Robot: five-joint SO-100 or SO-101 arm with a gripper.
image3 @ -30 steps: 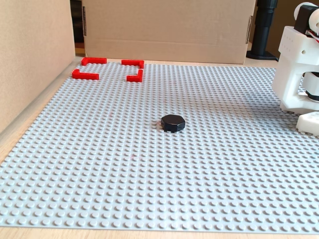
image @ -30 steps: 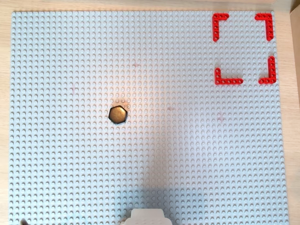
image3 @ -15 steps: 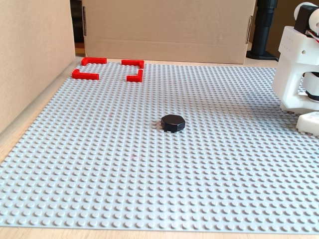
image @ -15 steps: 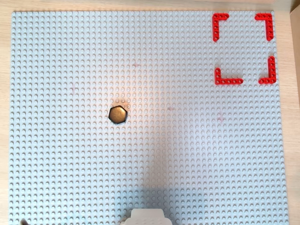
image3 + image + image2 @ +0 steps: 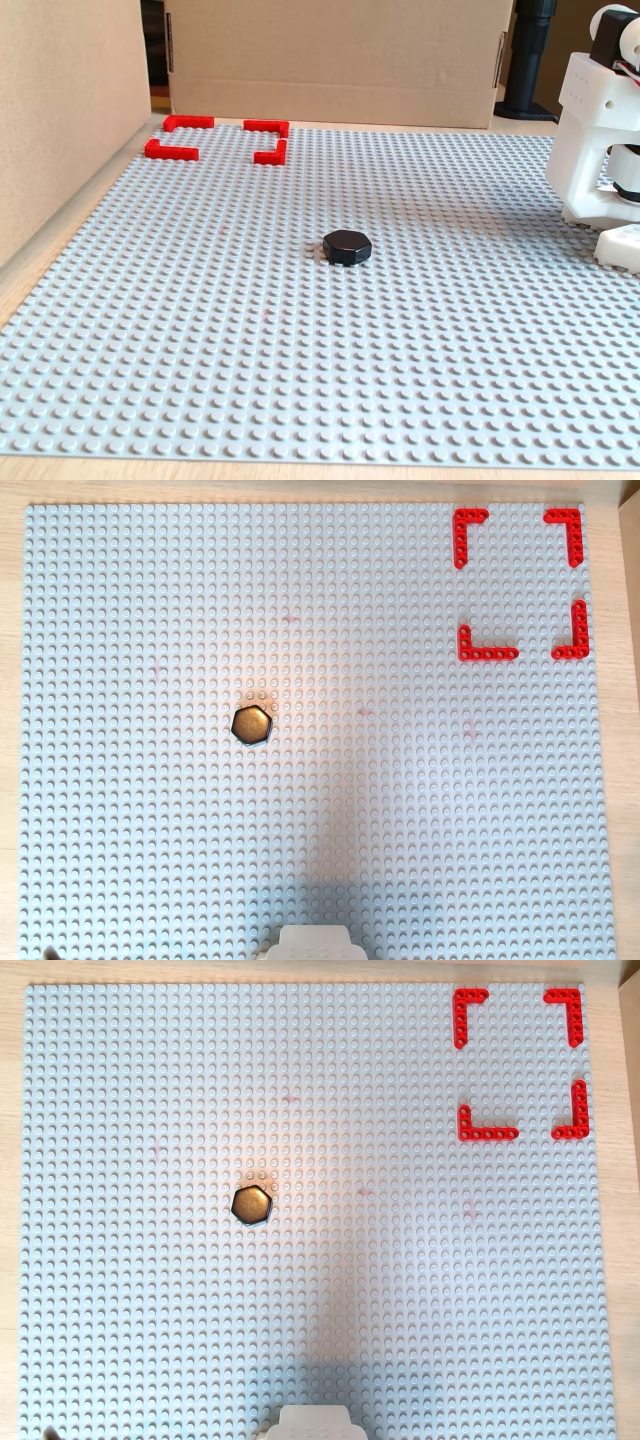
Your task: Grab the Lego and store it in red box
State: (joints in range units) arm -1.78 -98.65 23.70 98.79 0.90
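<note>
The Lego (image 5: pixel 251 724), a small flat dark bronze hexagon, lies on the grey studded baseplate (image 5: pixel 150 830) left of centre in both overhead views (image 5: pixel 251 1204). In the fixed view it looks black (image 5: pixel 347 246) and sits mid-plate. The red box, four red L-shaped corner pieces (image 5: pixel 484 655), marks a square at the top right in both overhead views (image 5: pixel 484 1135) and at the far left in the fixed view (image 5: pixel 171 152). It holds nothing. The gripper's fingers show in no view; only the white arm base (image 5: pixel 600 140) and a white part at the bottom edge (image 5: pixel 308 945) show.
Cardboard walls stand behind the plate (image 5: pixel 335 60) and along its left side (image 5: pixel 60 120) in the fixed view. A dark post (image 5: pixel 530 60) stands at the back right. Bare wooden table (image 5: pixel 625 780) borders the baseplate.
</note>
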